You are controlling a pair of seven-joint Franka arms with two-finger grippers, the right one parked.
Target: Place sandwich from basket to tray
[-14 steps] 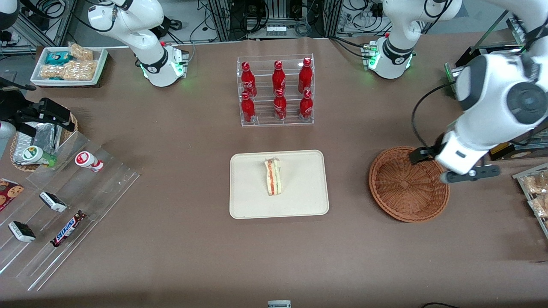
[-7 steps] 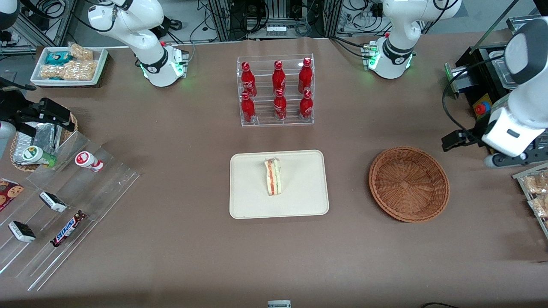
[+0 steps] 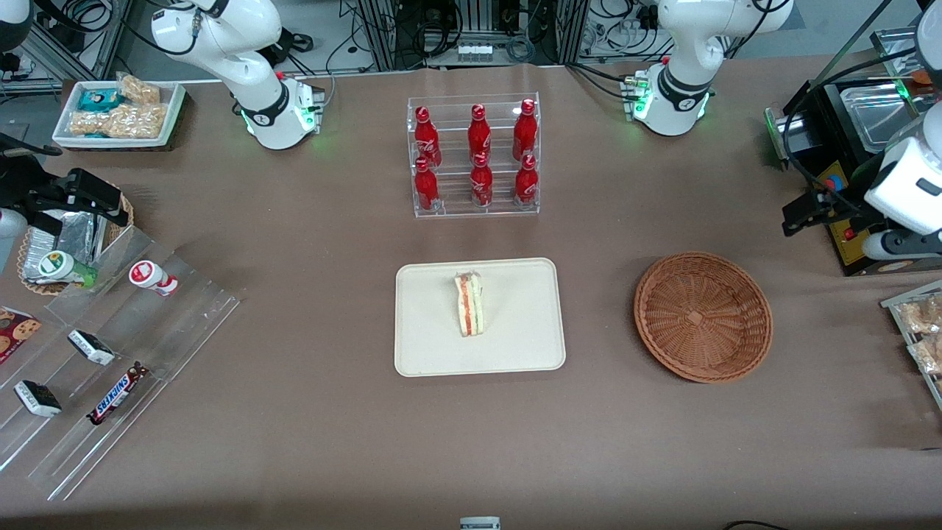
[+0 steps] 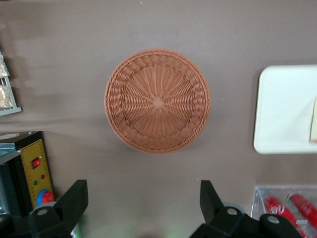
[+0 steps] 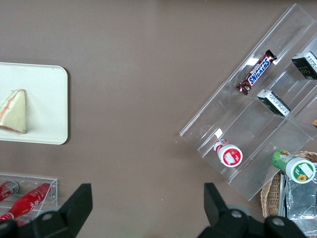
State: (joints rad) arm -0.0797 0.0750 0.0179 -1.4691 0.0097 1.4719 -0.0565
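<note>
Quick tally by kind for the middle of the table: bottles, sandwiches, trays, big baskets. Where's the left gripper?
Red bottles: 6
Sandwich: 1, on the tray
Tray: 1
Basket: 1, nothing in it
Total: 9
Gripper: open, raised at the working arm's end of the table, holding nothing.

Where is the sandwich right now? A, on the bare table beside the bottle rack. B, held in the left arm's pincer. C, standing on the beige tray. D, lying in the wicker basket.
C: the sandwich stands on the tray, the basket holds nothing, and the left arm's pincer hangs open and empty above the table, off toward the working arm's end.
</note>
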